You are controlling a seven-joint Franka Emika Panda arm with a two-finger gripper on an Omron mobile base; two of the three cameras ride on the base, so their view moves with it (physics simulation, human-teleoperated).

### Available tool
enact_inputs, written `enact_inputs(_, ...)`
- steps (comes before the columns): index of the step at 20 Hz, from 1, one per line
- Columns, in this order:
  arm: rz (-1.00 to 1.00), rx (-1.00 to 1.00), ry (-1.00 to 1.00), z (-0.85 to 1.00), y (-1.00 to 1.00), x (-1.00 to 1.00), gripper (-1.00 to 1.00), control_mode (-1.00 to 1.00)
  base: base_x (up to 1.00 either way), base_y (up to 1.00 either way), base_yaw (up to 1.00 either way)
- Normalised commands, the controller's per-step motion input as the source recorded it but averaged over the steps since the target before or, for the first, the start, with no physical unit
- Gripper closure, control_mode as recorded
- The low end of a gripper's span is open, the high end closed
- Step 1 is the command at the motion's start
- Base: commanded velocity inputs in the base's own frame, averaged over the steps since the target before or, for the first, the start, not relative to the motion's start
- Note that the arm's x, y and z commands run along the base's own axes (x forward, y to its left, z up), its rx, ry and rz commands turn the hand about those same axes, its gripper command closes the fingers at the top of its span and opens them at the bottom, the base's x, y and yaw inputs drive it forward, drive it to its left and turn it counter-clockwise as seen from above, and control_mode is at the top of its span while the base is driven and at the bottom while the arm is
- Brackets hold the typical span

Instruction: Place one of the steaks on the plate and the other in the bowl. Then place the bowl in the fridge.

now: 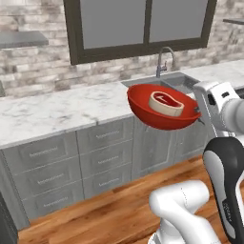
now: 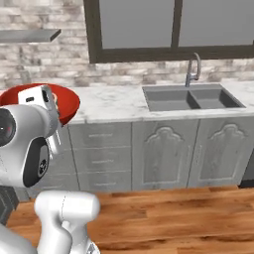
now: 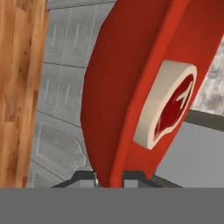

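Between the jaws of the gripper, the rim of the red bowl is clamped, and the bowl is carried clear of the counter, the fat-rimmed steak lying inside it beyond the fingertips. The carrying step toward the fridge is judged to be under way; a level hold is called for so the steak is kept from sliding out. Past the bowl, the sink, tap and grey cupboards are ranged, near enough to be struck in a wide swing.
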Motion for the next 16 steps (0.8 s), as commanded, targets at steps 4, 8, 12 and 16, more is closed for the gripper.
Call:
enact_inputs(4,0.00,0.00,0.00,0.00,0.00,0.00,1.00,1.00,0.60,0.00,-0.41)
enact_inputs(8,0.00,0.00,0.00,0.00,0.00,0.00,1.00,1.00,0.52,-0.02,-0.49)
enact_inputs(12,0.00,0.00,0.00,0.00,0.00,0.00,1.00,1.00,0.48,-0.03,-0.52)
enact_inputs(16,0.00,0.00,0.00,0.00,0.00,0.00,1.00,1.00,0.50,-0.08,-0.54)
